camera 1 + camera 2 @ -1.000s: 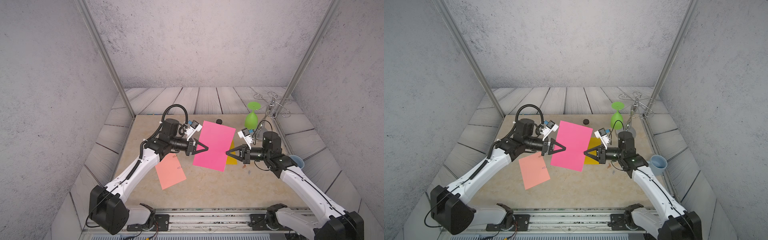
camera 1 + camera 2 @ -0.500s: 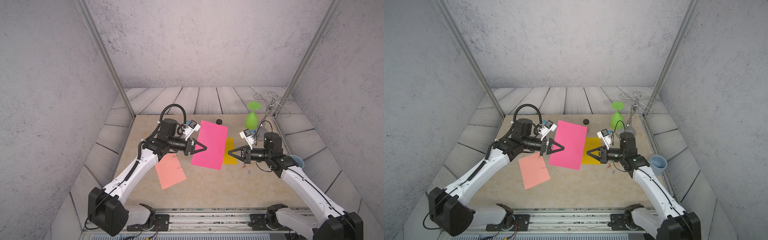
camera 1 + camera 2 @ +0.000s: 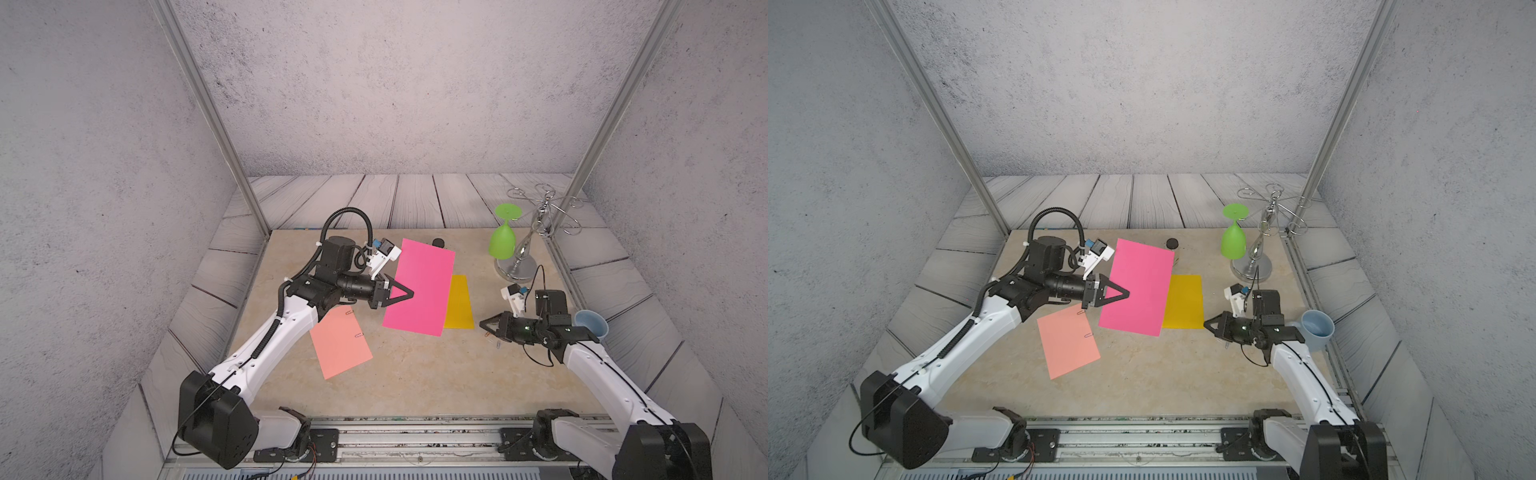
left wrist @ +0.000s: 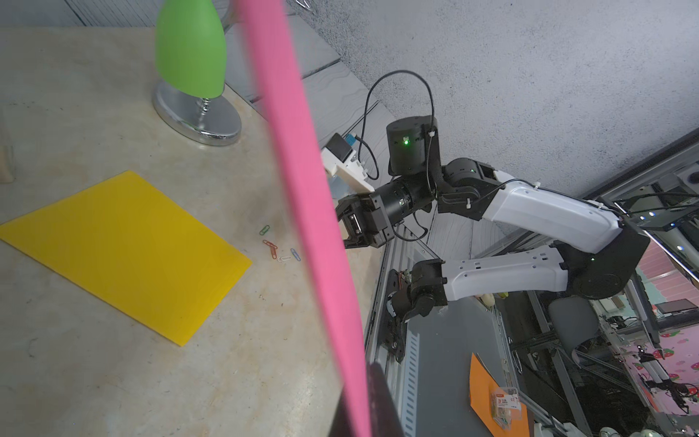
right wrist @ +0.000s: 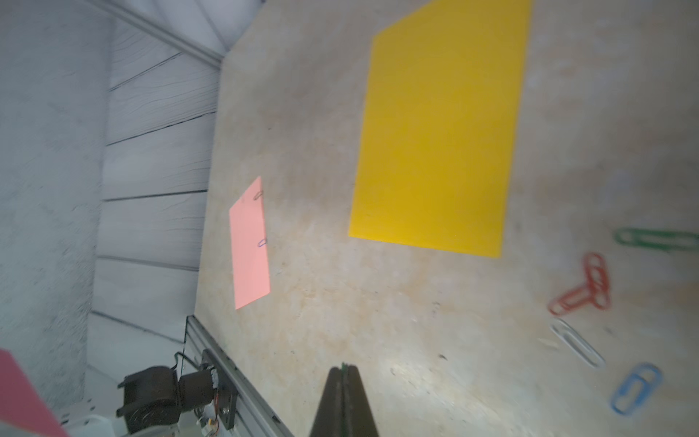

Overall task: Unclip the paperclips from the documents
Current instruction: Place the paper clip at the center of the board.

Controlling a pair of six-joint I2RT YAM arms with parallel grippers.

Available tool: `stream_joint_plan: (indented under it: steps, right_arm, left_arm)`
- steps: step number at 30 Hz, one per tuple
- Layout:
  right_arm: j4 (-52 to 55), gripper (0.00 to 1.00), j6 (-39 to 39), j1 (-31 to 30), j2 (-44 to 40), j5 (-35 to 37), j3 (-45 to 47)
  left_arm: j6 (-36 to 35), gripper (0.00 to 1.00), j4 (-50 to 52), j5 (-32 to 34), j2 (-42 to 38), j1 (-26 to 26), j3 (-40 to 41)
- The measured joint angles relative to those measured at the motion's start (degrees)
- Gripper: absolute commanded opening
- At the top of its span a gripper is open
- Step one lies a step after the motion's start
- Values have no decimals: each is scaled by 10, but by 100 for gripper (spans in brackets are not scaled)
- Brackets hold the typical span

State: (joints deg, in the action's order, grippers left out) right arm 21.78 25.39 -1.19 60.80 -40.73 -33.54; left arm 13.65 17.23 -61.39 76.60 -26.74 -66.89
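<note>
My left gripper [image 3: 411,294] is shut on the left edge of the magenta document [image 3: 422,286], which it holds tilted above the table; the left wrist view shows that sheet [image 4: 302,189] edge-on. The yellow document [image 3: 458,303] lies flat to its right. The salmon document [image 3: 338,347] lies near the front left with two paperclips [image 3: 358,335] on its right edge. My right gripper [image 3: 482,324] hovers low, right of the yellow sheet, shut with a thin green sliver of paperclip [image 5: 343,365] between its tips. Several loose paperclips [image 5: 584,291] lie beside it.
An upturned green wine glass [image 3: 503,239] hangs on a chrome rack [image 3: 517,266] at the back right. A blue cup [image 3: 590,326] sits at the right edge behind my right wrist. A small black round object [image 3: 437,242] lies behind the magenta sheet.
My right gripper has pulled away to the right from the magenta sheet's edge. The left gripper drew the sheet slightly left, uncovering more of the yellow sheet.
</note>
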Motion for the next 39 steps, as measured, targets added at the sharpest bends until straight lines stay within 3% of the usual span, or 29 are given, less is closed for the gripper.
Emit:
stream_joint_plan:
  steps: [9,20,29,39]
  right_arm:
    - [36,0,47,32,40,109,30]
    - [28,1,59,37,114,155,30]
    - [27,25,59,38,118,165,30]
    - [64,29,50,38,86,172,10]
  left_arm:
    - [8,0,-12,8,17,0,10]
    - [8,0,-19,17,23,0,16]
    - [8,0,-23,21,42,0,16]
    - [7,0,-21,42,119,-12,-21]
